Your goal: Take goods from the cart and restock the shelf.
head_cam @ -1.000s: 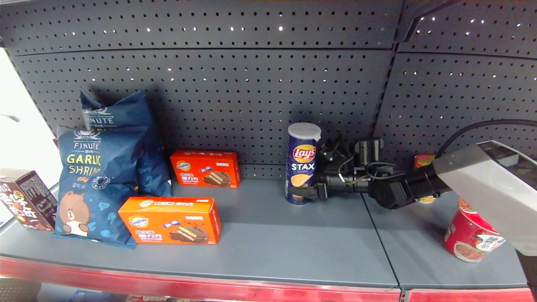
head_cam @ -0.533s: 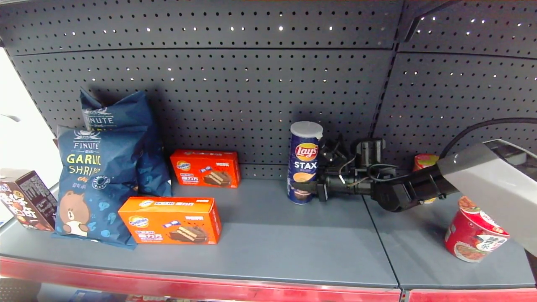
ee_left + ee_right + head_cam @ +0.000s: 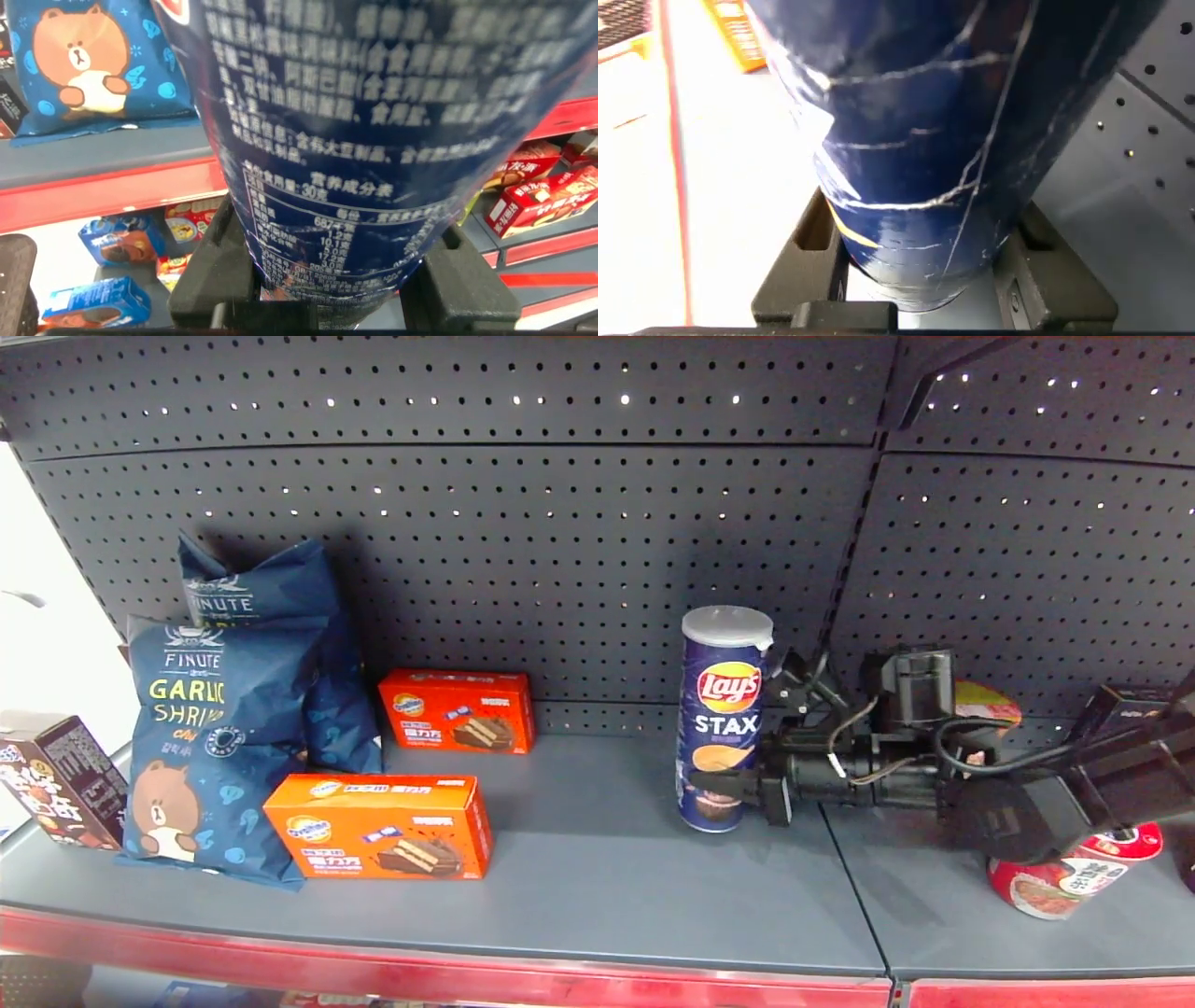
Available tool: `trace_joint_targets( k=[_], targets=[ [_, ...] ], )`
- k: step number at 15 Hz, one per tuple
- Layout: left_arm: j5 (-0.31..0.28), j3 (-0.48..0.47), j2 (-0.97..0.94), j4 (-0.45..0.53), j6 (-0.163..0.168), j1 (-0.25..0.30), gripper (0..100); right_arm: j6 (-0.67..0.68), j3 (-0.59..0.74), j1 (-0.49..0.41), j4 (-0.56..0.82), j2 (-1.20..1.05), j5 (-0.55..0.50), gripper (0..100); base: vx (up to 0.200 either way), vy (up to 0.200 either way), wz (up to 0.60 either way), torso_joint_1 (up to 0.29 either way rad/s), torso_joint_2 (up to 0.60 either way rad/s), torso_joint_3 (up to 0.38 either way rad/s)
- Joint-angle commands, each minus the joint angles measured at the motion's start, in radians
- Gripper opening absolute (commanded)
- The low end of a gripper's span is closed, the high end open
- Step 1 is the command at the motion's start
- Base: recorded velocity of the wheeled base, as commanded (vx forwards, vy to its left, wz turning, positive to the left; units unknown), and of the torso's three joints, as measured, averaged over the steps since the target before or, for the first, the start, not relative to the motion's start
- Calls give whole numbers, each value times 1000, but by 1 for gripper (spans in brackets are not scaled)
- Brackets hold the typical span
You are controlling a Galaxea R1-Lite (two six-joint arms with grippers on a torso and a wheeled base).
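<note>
A tall blue chips can with a grey lid stands upright near the middle of the grey shelf, close to the pegboard back wall. My right gripper comes in from the right and is shut on the can's lower part; whether the can's base touches the shelf I cannot tell. In the right wrist view the can sits between the fingers of the right gripper. In the left wrist view my left gripper is shut on a second blue can, held in front of the shelf's red edge.
Two orange snack boxes, two blue chip bags and a dark box fill the shelf's left side. A red noodle cup stands at the right under my arm, another cup behind it. Open shelf lies in front of the can.
My right arm has drawn back to the right and nearer to me, carrying the chips can with it from its spot farther left by the back wall.
</note>
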Motion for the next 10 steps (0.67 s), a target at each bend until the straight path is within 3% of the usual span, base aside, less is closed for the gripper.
trace_joint_targets(
  k=[1,5,10],
  targets=[
    [0,-2,2,1,0,0,0,0,171,13,-82,-158,-4,0,0,0,0,0,0,0],
    [18,-3,0,1,0,0,0,114,412,84,-222,-311,-38,0,0,0,0,0,0,0],
    [35,-2,0,1,5,2,0,128,537,95,-343,-320,-67,0,0,0,0,0,0,0]
  ],
)
